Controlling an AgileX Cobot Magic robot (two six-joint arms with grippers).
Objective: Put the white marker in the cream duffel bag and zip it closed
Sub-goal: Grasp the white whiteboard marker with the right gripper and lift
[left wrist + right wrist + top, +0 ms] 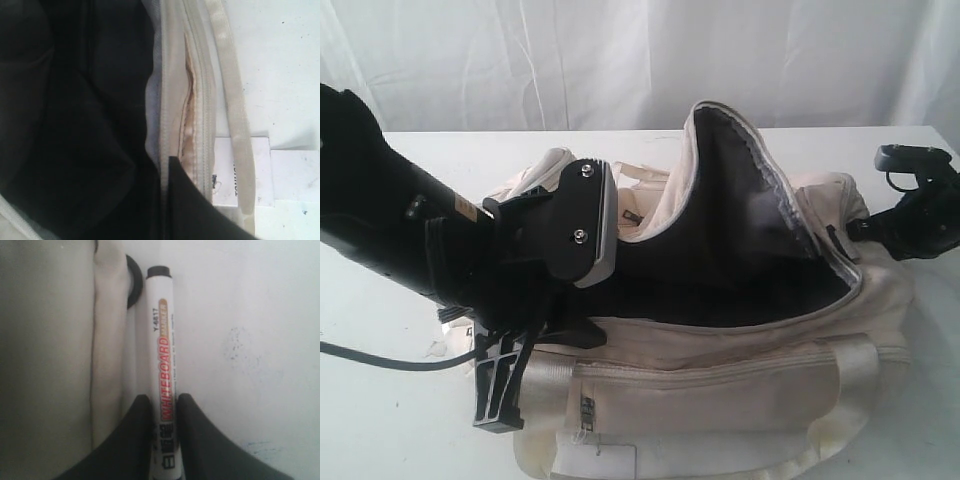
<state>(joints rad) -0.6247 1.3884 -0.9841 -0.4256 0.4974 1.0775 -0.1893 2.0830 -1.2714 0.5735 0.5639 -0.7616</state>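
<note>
The cream duffel bag (740,380) lies on the table with its top zip undone and its dark lining gaping. My left gripper (498,395) is at the bag's near left end. In the left wrist view it (165,162) is shut on the bag's zip edge (172,100). The white marker (162,340), printed WHITEBOARD in red, lies on the table against the bag's end (50,340). My right gripper (163,399) is shut on the marker, one finger pressed against each side. In the exterior view the right arm (920,205) is beyond the bag's right end, and the marker is hidden there.
A white table (380,430) carries the bag, with a white curtain behind. A paper label (260,170) lies under a webbing strap (235,100) beside the bag. A black ring (134,282) sits at the bag's end by the marker's cap. A cable (380,360) trails from the left arm.
</note>
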